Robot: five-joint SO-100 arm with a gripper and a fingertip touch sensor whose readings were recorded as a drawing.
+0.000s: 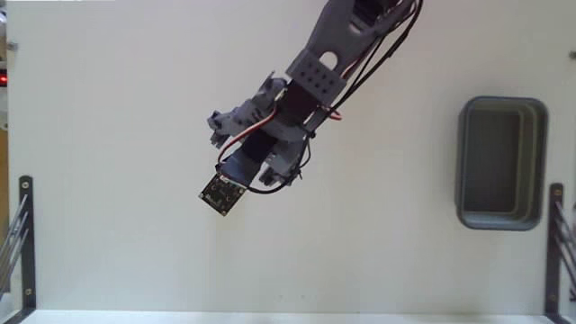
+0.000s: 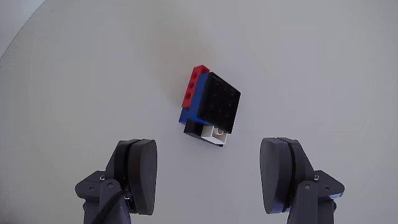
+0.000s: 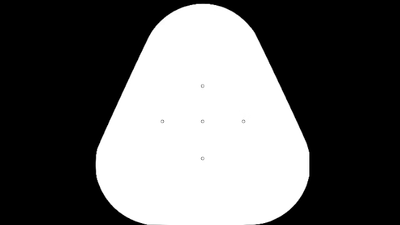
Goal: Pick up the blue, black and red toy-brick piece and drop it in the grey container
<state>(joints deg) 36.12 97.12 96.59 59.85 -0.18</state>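
In the wrist view the toy-brick piece [image 2: 210, 107] is seen on the white table [image 2: 323, 56], black studded top uppermost, long axis slanting upper right to lower left, between and beyond the spread gripper [image 2: 214, 168]. The grey container [image 1: 500, 162] is seen empty, well apart.

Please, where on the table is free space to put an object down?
The white table is bare left of the arm, and between the arm and the grey container. It is crowded only below the open pincer, around the toy-brick piece.
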